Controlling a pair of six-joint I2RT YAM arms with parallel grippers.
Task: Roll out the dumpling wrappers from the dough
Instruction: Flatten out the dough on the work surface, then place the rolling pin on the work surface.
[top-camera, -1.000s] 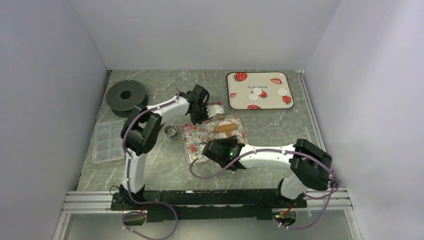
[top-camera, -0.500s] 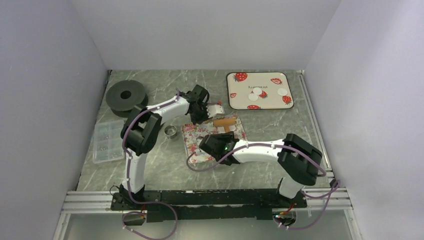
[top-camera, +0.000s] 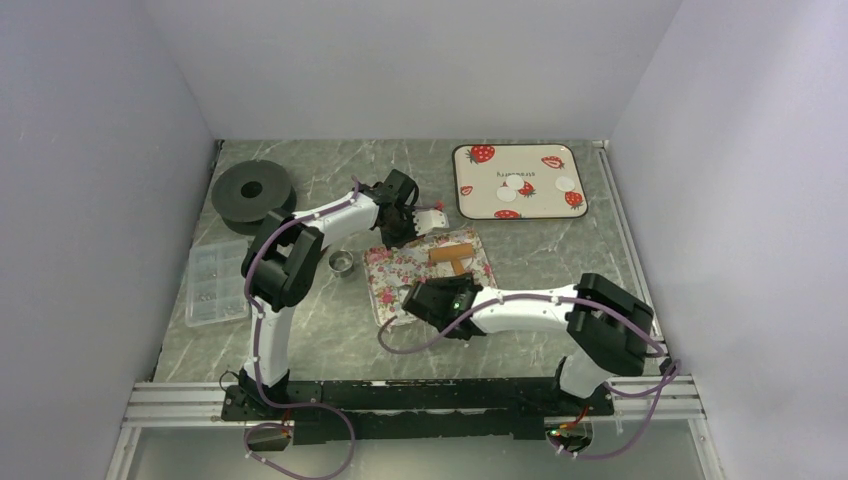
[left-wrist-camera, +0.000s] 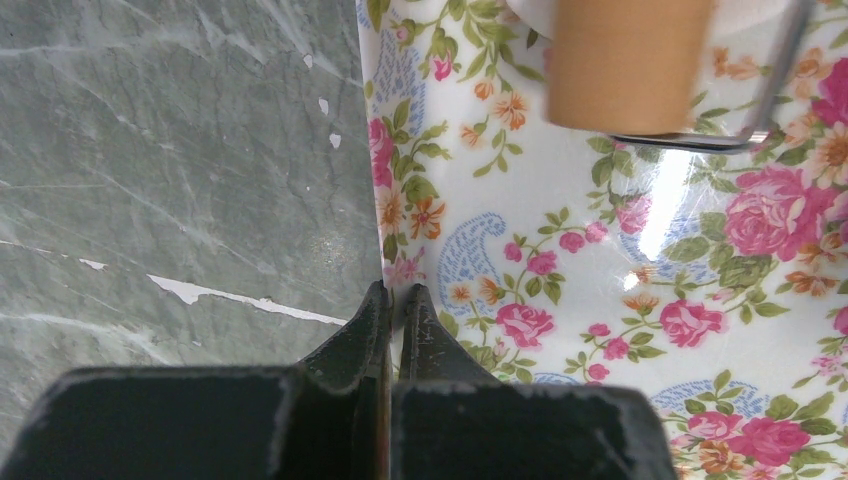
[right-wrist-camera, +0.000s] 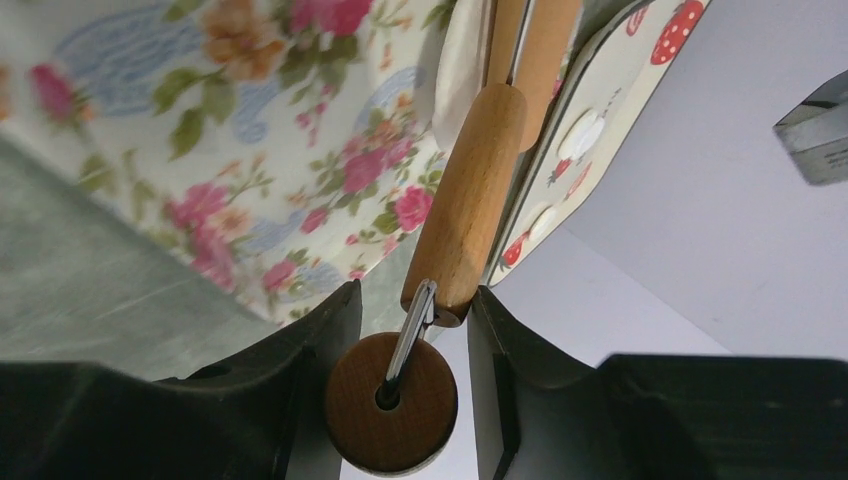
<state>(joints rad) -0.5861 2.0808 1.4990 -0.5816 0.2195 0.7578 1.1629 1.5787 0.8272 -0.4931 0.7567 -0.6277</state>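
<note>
A wooden roller (top-camera: 452, 254) on a wire handle lies over the floral mat (top-camera: 400, 272). My right gripper (top-camera: 447, 283) is shut on its near end. In the right wrist view the round wooden end (right-wrist-camera: 390, 400) sits between the fingers of that gripper (right-wrist-camera: 415, 292). Pale dough (right-wrist-camera: 460, 70) shows beside the roller. My left gripper (left-wrist-camera: 395, 290) is shut on the mat's edge (left-wrist-camera: 372, 150); from above it is at the mat's far left side (top-camera: 393, 238). Three dumpling wrappers (top-camera: 512, 188) lie on the strawberry tray (top-camera: 480, 205).
A small metal ring cutter (top-camera: 342, 262) stands left of the mat. A black spool (top-camera: 252, 190) and a clear compartment box (top-camera: 215, 282) are at the far left. A white camera mount is on the left wrist. Walls close in three sides.
The right arm pushed the roller away over the dough, then drew it back toward the near side. The left arm has not moved.
</note>
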